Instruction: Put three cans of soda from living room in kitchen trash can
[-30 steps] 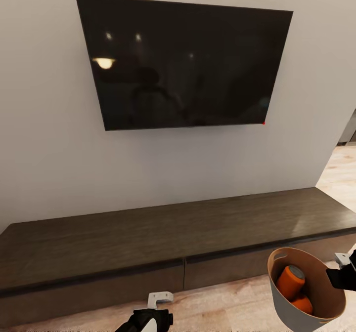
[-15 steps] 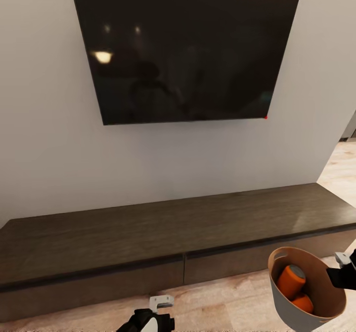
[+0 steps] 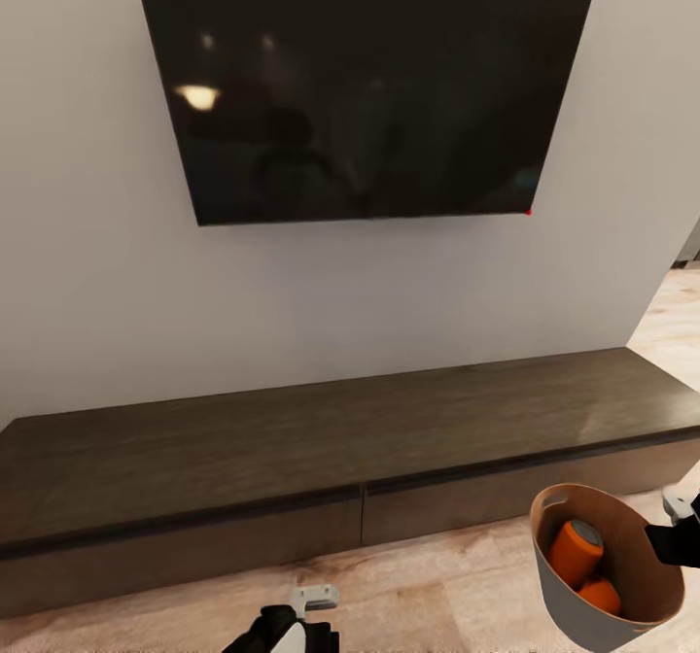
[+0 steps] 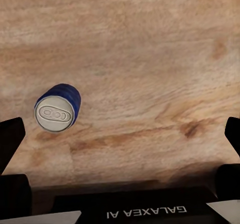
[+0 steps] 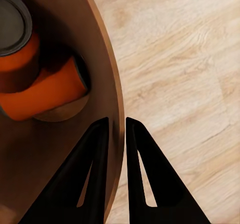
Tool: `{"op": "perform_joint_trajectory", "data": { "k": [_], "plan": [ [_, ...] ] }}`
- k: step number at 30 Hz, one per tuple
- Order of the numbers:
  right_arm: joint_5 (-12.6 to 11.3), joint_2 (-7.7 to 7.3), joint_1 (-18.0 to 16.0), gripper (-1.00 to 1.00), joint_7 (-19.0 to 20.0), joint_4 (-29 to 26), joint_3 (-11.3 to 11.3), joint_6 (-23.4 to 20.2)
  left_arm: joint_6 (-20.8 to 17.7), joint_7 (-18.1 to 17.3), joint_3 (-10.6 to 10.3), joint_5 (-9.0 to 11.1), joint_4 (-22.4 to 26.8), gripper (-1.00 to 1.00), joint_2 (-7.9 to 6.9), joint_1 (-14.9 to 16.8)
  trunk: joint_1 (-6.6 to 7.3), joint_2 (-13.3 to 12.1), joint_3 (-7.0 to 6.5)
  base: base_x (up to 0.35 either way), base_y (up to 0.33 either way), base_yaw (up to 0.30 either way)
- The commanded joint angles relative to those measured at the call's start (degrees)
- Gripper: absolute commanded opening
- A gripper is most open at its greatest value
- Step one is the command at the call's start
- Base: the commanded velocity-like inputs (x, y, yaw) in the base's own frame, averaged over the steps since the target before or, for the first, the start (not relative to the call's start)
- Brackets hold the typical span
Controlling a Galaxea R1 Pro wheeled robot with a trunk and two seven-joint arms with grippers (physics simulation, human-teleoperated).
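Looking out from the head camera, I face a black TV (image 3: 365, 85) on a pale wall above a long low dark-wood cabinet (image 3: 292, 449), with light wood floor (image 3: 428, 585) in front of it. My right gripper (image 5: 116, 126) has its jaws clenched on the rim of the bin (image 3: 554, 585), one finger inside the tan wall and one outside; in the head view the bin hangs at the lower right, mouth up and tipped a little toward me. Two orange cans (image 3: 574, 551) sit inside it: one stands nearly on end with its grey top up, its long axis leaning slightly, and the other lies below it on its side against the bin's bottom, as the right wrist view shows (image 5: 45, 96). My left gripper (image 4: 120, 149) hangs over bare floor with its jaws released and wide apart, nothing between them. Under it, the blue can (image 4: 57, 109) is on the floor, its grey top with the pull tab turned toward the wrist camera, so I see it almost end-on along its long axis; it sits nearer one finger than the other, touching neither.
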State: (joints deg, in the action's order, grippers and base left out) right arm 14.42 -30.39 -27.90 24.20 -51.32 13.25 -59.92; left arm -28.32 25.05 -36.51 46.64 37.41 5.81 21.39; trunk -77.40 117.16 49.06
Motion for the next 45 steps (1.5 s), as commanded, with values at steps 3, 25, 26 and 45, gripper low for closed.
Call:
{"op": "perform_joint_trajectory", "data": {
  "k": [3,25,26,45],
  "plan": [
    [-0.5,-0.01,-0.1,-1.00,0.2,0.0,0.0,-0.1,-0.7,-0.1,0.1,0.0,0.0,1.00,-0.14,0.1,-0.66,1.2,0.82,0.000,0.000,0.000],
    [-0.5,-0.17,-0.1,-1.00,0.2,0.0,-0.1,-0.1,-2.7,0.1,0.9,0.0,0.0,1.00,-4.63,0.8,-4.83,8.8,6.08,0.000,0.000,0.000],
    [-0.5,-0.21,-0.1,-1.00,0.2,0.0,-0.1,-0.1,-2.7,0.1,0.9,0.0,0.0,1.00,-4.62,0.8,-4.83,8.8,6.10,0.000,0.000,0.000],
    [-0.4,-1.87,-0.1,-1.00,0.6,-4.0,-0.7,-0.1,-2.7,-0.1,0.9,-0.1,-1.7,1.00,-4.29,2.4,-7.91,14.5,8.66,0.000,0.000,0.000]
  ]
}}
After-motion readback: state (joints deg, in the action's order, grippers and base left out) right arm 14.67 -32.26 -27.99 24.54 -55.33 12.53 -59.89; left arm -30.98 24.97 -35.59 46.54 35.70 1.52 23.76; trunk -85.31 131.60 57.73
